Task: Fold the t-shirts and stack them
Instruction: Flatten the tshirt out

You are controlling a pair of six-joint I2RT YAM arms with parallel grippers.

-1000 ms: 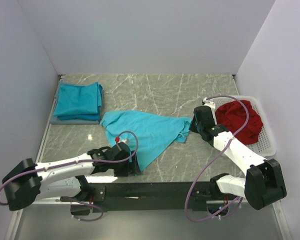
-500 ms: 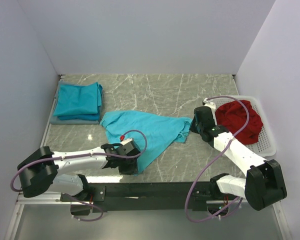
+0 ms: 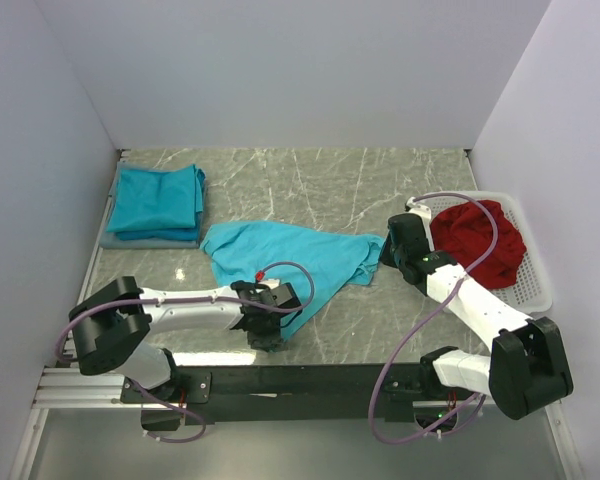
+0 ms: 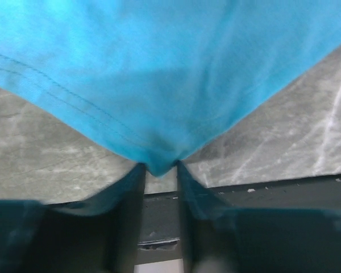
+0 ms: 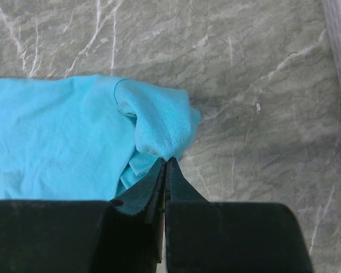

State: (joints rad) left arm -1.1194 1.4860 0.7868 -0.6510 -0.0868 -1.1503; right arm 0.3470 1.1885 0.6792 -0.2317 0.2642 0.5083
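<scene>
- Two turquoise lots lay on the marble table (image 3: pixel 380 190): a loose t-shirt (image 3: pixel 290 262) crumpled across the middle, and a folded stack (image 3: pixel 158 200) in the far left corner, resting on a grey layer (image 3: pixel 130 241).
- From above, I saw the loose t-shirt run from near the stack out to the right gripper (image 3: pixel 387 252), with one corner tapering toward the near edge of the table.
- The left gripper (image 4: pixel 160 170) sat low at that near corner. On its wrist camera the fingers (image 4: pixel 128 193) stood a narrow gap apart, with the hemmed tip of the cloth dipping between their ends. The picture was soft there, so I could not tell whether they were biting the cloth.
- The right gripper was at the shirt's right end, its jaws pressed together on a bunched fold that humped up just ahead of the tips.
- A white basket (image 3: pixel 536 283) stood at the right edge of the table, just beside the right arm, and held a heap of red cloth (image 3: pixel 477 240).
</scene>
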